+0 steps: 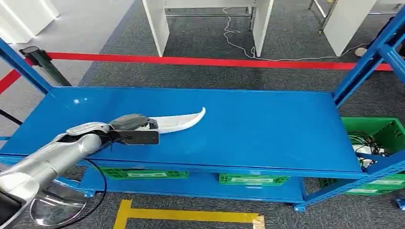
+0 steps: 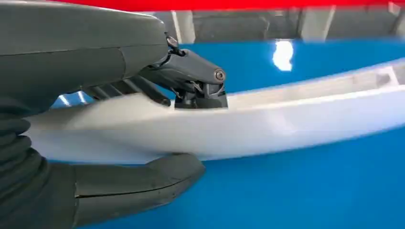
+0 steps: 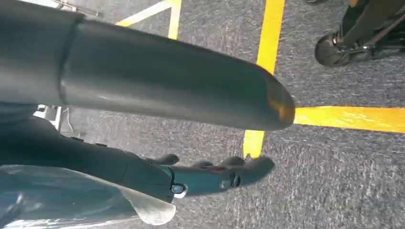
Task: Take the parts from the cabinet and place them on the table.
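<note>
A long, curved white part [image 1: 184, 121] lies across the blue top [image 1: 267, 129] of the shelf rack, left of centre, its pointed tip toward the right. My left hand [image 1: 131, 126] reaches in from the lower left and grips the part's near end. In the left wrist view the white part [image 2: 296, 119] runs between the dark fingers [image 2: 191, 76] above and the thick thumb [image 2: 138, 186] below. Whether the part touches the blue surface I cannot tell. My right hand [image 3: 191, 95] hangs over grey carpet, fingers [image 3: 215, 176] stretched out, holding nothing.
Blue uprights [image 1: 367, 67] stand at the rack's right end. Green crates [image 1: 253, 179] sit on the lower shelf, and another green crate [image 1: 377, 138] with cables stands at the right. A red barrier tape [image 1: 191, 61] runs behind. Yellow floor tape [image 1: 191, 214] lies in front.
</note>
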`<state>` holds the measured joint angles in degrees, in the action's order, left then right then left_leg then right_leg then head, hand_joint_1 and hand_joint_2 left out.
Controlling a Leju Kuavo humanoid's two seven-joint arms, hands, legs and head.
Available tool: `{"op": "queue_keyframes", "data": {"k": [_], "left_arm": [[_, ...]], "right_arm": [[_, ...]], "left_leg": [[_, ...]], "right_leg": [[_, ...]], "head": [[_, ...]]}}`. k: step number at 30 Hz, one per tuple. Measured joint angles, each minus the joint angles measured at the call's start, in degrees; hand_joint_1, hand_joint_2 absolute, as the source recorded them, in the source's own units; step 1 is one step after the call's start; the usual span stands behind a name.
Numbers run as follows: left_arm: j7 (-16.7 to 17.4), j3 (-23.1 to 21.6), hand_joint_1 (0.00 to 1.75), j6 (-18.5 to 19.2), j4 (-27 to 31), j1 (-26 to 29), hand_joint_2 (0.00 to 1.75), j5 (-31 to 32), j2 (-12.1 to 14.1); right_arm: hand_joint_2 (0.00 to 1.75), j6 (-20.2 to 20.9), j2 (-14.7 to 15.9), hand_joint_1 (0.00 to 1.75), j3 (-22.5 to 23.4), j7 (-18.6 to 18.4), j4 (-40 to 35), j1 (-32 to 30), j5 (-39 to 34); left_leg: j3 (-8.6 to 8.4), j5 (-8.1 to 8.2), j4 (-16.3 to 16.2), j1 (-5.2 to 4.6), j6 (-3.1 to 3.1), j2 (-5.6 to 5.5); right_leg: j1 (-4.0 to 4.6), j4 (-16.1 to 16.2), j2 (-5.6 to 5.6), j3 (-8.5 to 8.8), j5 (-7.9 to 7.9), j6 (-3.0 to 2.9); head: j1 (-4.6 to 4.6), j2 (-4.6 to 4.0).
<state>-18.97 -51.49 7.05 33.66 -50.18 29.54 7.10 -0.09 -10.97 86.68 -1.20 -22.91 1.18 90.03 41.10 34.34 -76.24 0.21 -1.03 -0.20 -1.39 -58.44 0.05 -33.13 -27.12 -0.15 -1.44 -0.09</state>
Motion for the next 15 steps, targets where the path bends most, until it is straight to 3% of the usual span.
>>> {"op": "queue_keyframes", "data": {"k": [1, 4, 5, 8, 10, 11, 12, 14, 15], "left_arm": [[-0.26, 1.02, 1.75, -1.56, 0.91, 0.93, 1.75, -2.01, -0.13], [-1.42, 7.25, 1.75, -4.90, 6.88, 5.38, 1.75, -11.01, -0.52], [-1.51, 9.75, 1.75, -5.81, 9.27, 6.90, 1.75, -13.80, -0.66], [-1.99, 16.79, 1.75, -8.64, 17.12, 11.87, 1.75, -20.44, -1.82], [-2.60, 20.83, 1.75, -10.86, 21.99, 14.64, 1.75, -23.58, -2.85], [-2.89, 22.63, 1.75, -11.95, 23.81, 15.52, 1.75, -24.89, -3.13], [-3.13, 24.46, 1.75, -13.20, 25.34, 16.32, 1.75, -25.72, -3.65], [-3.67, 26.27, 1.75, -15.51, 27.47, 17.47, 1.75, -26.64, -4.31], [-3.91, 27.05, 1.75, -16.73, 28.47, 18.26, 1.75, -26.96, -4.65]], "right_arm": [[0.00, -0.02, 0.00, 0.00, 0.00, 0.00, 0.07, -0.04, -0.02], [0.00, 0.00, -0.13, 0.00, 0.00, 0.09, 0.07, -0.02, -0.02], [0.00, 0.00, -0.28, 0.00, 0.00, 0.11, 0.04, -0.06, -0.02], [0.00, 0.04, -0.68, 0.00, 0.02, 0.20, 0.00, -0.07, -0.02], [0.00, 0.04, -1.03, 0.00, 0.02, 0.20, -0.31, -0.10, -0.02], [0.00, 0.04, -1.07, 0.00, 0.02, 0.22, -0.48, -0.17, -0.02], [0.00, 0.07, -1.33, 0.00, 0.02, 0.22, -0.50, -0.19, -0.02], [0.00, 0.07, -1.53, 0.00, 0.02, 0.22, -0.57, -0.24, -0.02], [0.00, 0.07, -1.59, 0.00, 0.02, 0.22, -0.63, -0.25, -0.02]], "left_leg": [[-0.53, -1.37, 1.19, 0.00, 0.13, 0.00], [-7.10, -9.07, 15.58, -0.15, 1.35, -0.01], [-8.12, -8.34, 17.25, -0.34, 1.66, 0.00], [-7.79, -8.09, 18.09, -0.71, 1.95, 0.08], [-8.28, -8.75, 19.32, -0.09, 2.55, 0.40], [-8.30, -8.80, 19.50, -0.13, 2.90, 0.44], [-8.22, -8.83, 19.50, -0.13, 3.24, 0.47], [-8.19, -8.77, 19.47, -0.25, 3.34, 0.47], [-8.22, -8.74, 19.46, -0.29, 3.37, 0.45]], "right_leg": [[0.01, 0.00, 0.06, 0.03, 0.00, 0.00], [0.10, 0.00, 0.32, 0.19, -0.06, 0.09], [0.36, 0.00, 0.29, 0.00, -0.10, 0.23], [0.18, 0.16, 0.25, -0.50, 0.20, 1.27], [0.11, -0.12, 0.28, -1.17, -0.40, 1.86], [0.31, -1.76, 0.11, -1.80, -1.80, 1.95], [0.23, -5.64, 0.11, -3.50, -3.93, 2.02], [0.20, -14.97, 0.08, -7.83, -7.66, 2.33], [0.20, -17.28, 0.09, -9.04, -7.91, 2.48]], "head": [[0.00, -0.02], [0.00, -0.02], [-0.11, 0.00], [0.00, 0.00], [-0.07, 0.00], [-0.15, 0.00], [-0.31, 0.00], [-0.26, 0.00], [-0.29, 0.00]]}}
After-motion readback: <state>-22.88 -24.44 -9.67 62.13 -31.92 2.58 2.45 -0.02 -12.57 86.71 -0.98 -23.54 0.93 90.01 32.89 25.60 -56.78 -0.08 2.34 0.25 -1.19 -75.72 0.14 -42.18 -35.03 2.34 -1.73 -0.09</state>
